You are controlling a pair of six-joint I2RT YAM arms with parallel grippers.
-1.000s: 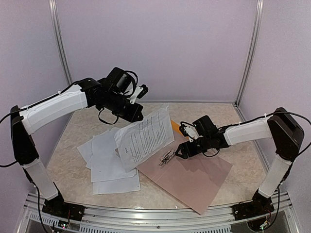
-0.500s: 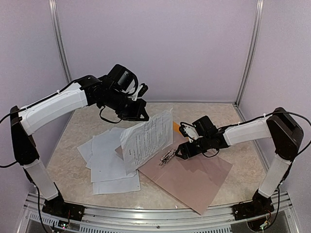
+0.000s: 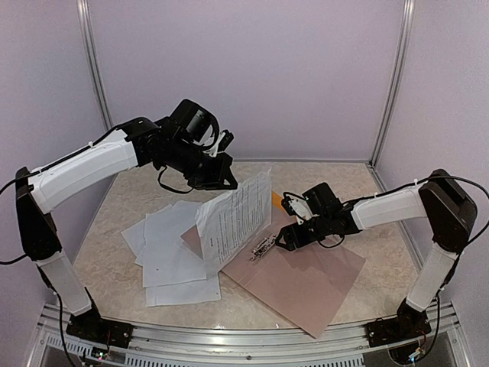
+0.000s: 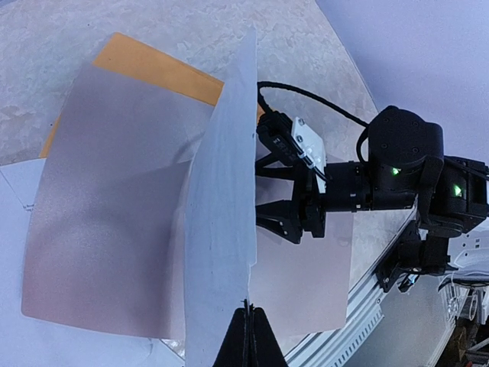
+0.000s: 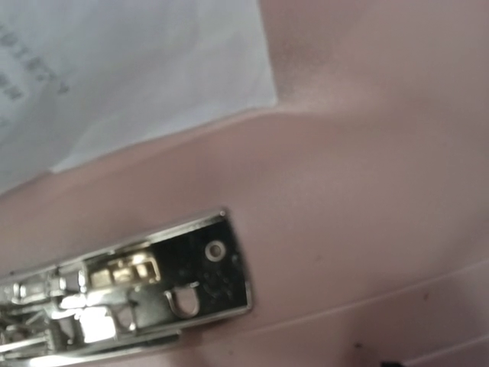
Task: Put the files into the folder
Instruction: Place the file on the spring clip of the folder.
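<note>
- Our left tool [image 4: 246, 325] is pinched tight on the edge of one printed sheet [image 3: 235, 218], which hangs tilted above the surface [image 3: 355, 187].
- Our right tool [image 3: 284, 238] has its jaws spread wide and grips nothing. It sits low over the pinkish board [image 3: 306, 279], just beside the metal clip [image 3: 263, 246].
- The folder is that board itself, lying open.
- The other files [image 3: 172, 256] lie fanned out left of the board.
</note>
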